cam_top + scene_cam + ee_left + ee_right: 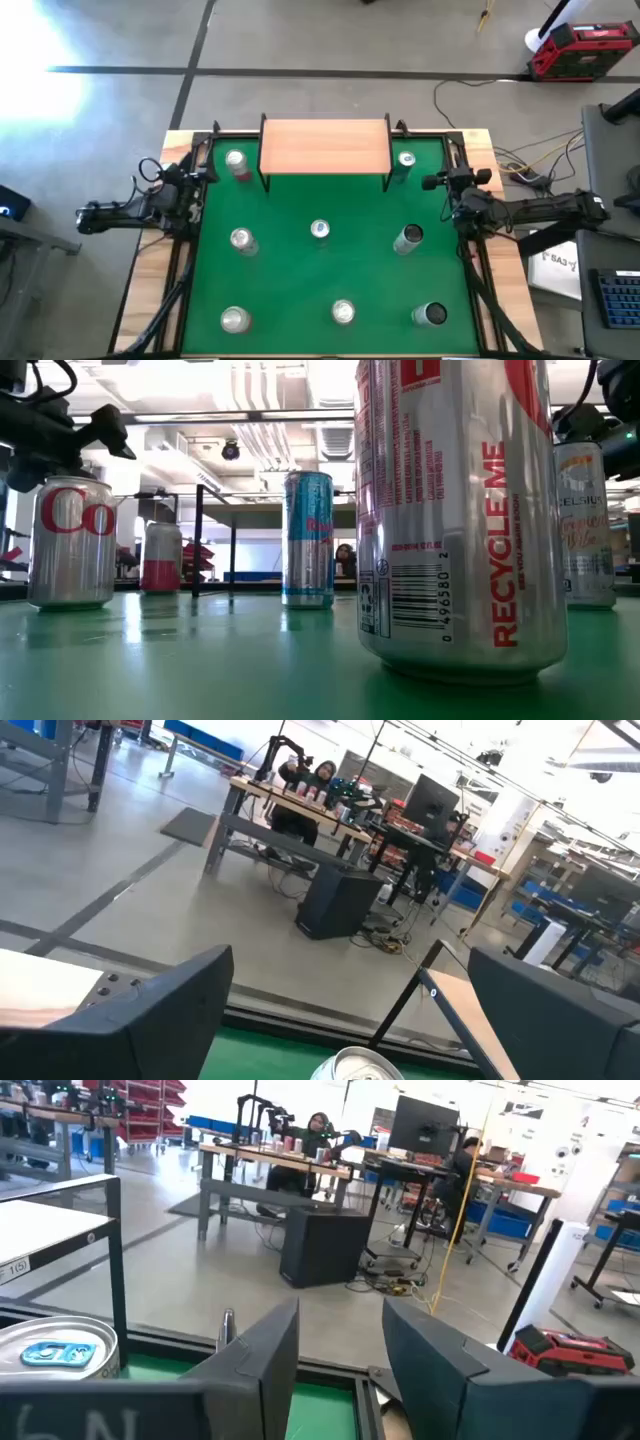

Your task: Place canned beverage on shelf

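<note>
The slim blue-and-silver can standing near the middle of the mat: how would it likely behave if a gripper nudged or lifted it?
The slim blue-and-silver can stands upright and is tall for its narrow base, so a high nudge would probably tip it. Once on its round side it would likely roll across the green mat. Its glossy metal wall looks smooth, so it could be slippery.

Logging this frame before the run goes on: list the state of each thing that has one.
Shelf: upright at the table's far edge, top bare.
Cans: eight, all standing on the green mat, none on the shelf.
Left gripper: open, empty, at the left edge.
Right gripper: part open, empty, at the right edge.
</note>
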